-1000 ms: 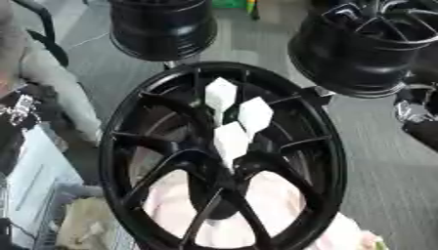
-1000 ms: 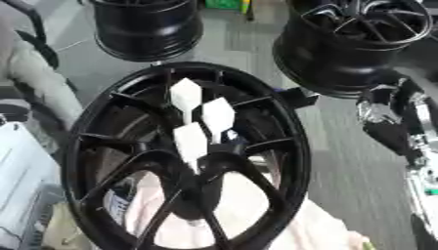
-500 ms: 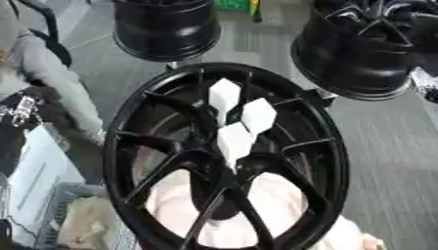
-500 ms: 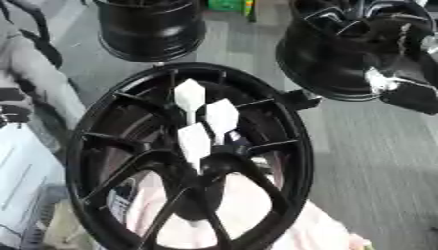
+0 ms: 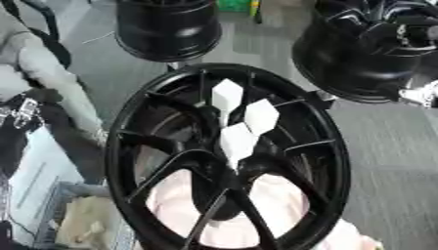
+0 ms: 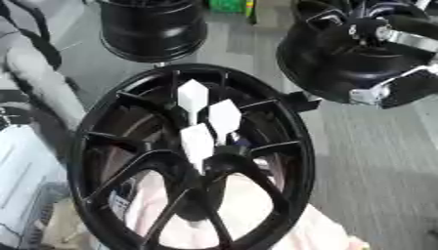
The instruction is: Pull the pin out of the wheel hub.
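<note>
At the far left a person's grey trouser leg runs down beside the scene, clear of the wheel. In the middle a black wheel hub (image 5: 227,161) lies face up, its spokes meeting just below centre. Three white, diamond-shaped pins stand in a cluster above the spoke centre: the upper pin (image 5: 227,93), the right pin (image 5: 261,116) and the lower pin (image 5: 237,140), each close beside the next. Behind, a second black wheel (image 5: 167,27) stands at upper left centre, and a third black wheel (image 5: 368,49) at upper right. In the right eye view the right hand (image 6: 385,63) shows against that third wheel, well apart from the pins; whether its fingers are open or closed cannot be told.
</note>
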